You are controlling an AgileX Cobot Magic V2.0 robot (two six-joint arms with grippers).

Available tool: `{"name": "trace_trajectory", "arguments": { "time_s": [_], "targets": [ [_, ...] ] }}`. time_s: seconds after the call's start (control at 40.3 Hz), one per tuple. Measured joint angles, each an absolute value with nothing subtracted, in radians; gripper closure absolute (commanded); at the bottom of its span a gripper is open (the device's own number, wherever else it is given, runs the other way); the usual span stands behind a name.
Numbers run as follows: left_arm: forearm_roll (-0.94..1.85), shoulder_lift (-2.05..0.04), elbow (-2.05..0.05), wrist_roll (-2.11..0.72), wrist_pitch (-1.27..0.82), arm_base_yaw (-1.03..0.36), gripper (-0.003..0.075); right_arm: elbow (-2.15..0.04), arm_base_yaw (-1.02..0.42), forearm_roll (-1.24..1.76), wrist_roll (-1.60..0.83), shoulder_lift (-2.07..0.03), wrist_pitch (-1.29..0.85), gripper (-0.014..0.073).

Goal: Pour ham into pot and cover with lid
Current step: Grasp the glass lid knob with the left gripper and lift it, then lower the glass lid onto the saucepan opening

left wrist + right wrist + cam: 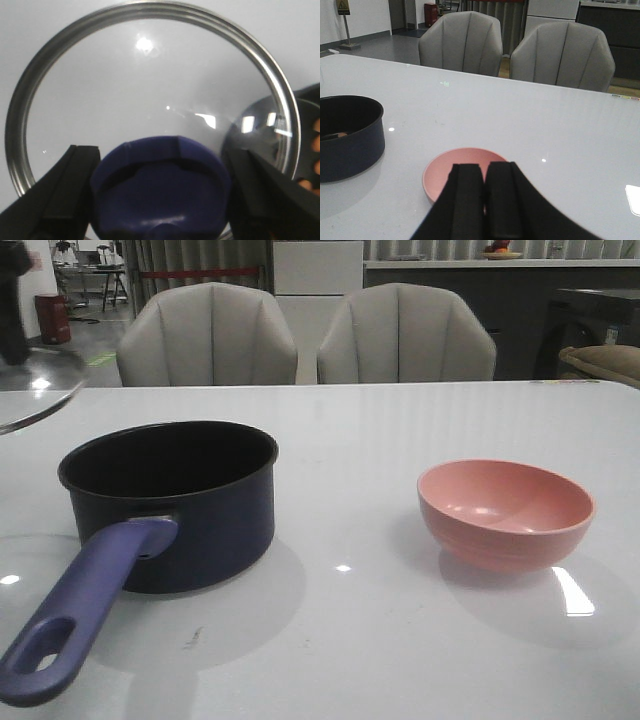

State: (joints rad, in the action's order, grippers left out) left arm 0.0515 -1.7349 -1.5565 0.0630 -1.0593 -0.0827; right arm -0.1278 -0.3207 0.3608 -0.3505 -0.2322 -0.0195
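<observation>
one pot (pixel 175 505) handle (pixel 85 615) points toward the camera; left jaws pinch the lid (pixel 150 100) knob (pixel 160 192), visibly tilted; right jaws pressed together.

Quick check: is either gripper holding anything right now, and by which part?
The left gripper holds the lid by its dark-blue knob, off the table. The right gripper is shut and empty.

The left claw (pixel 160 200) grips the lid (pixel 150 90) by its dark-blue knob (pixel 160 190), one black finger (pixel 55 200) on each side of it. Through the clear glass shows the pale surface (pixel 30 20). At one edge, past the silver rim, sits the pot (pixel 307 100) with orange ham (pixel 315 145) slices inside.
</observation>
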Motion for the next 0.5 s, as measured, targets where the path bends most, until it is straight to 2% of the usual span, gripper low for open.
{"name": "trace_trajectory", "arguments": {
  "time_s": [0.273,0.496],
  "targets": [
    [0.062,-1.763,-1.64,0.061,-1.104,-0.314,0.0349,-0.128,-0.321,0.361,-0.351,-0.232,-0.02,0.0445],
    [0.066,-1.817,-1.658,0.061,-1.121,-0.409,0.0349,-0.128,-0.321,0.361,-0.351,-0.232,-0.02,0.0445]
  ]
}}
